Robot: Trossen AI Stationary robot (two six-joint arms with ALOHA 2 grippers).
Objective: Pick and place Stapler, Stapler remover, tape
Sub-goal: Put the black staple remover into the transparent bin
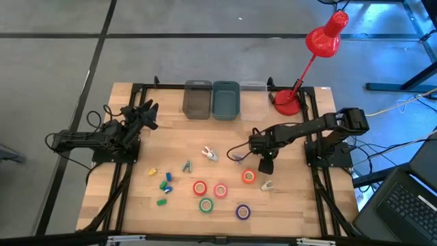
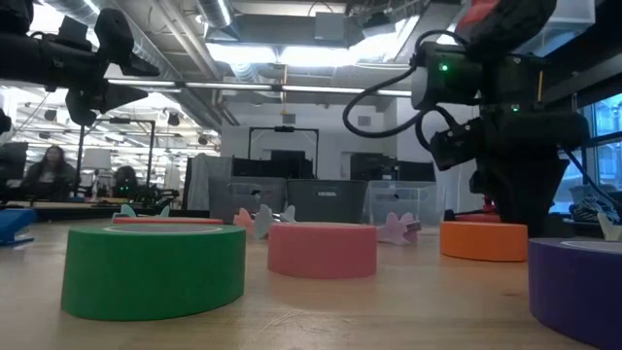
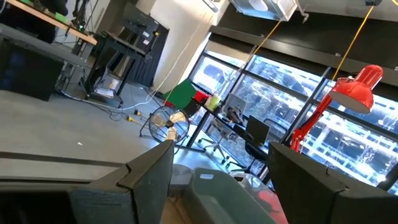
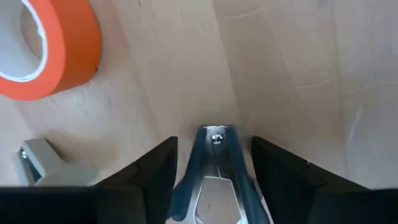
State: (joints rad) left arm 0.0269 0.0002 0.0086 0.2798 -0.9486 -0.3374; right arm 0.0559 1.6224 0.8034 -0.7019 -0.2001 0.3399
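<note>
A green tape roll (image 2: 154, 269) lies nearest the low camera, with a pink-red roll (image 2: 322, 249) behind it, an orange roll (image 2: 483, 240) to its right and a purple roll (image 2: 580, 289) at the picture's right edge. From above, these four and one more red roll (image 1: 199, 188) sit grouped on the front middle of the worktop (image 1: 287, 212).

The right gripper (image 4: 213, 163) hangs low over the boards just behind the orange roll, its fingers (image 4: 155, 171) open around a blue stapler (image 4: 211, 177) on the wood. A pale staple remover (image 1: 266, 185) lies just beside the orange roll. Another remover (image 1: 210, 154) and a teal one (image 1: 186, 166) lie nearer the centre.

The left gripper (image 3: 217, 180) waits raised at the left rear, fingers spread. Three bins (image 1: 224, 100) stand along the back edge beside a red lamp (image 1: 311, 58).
</note>
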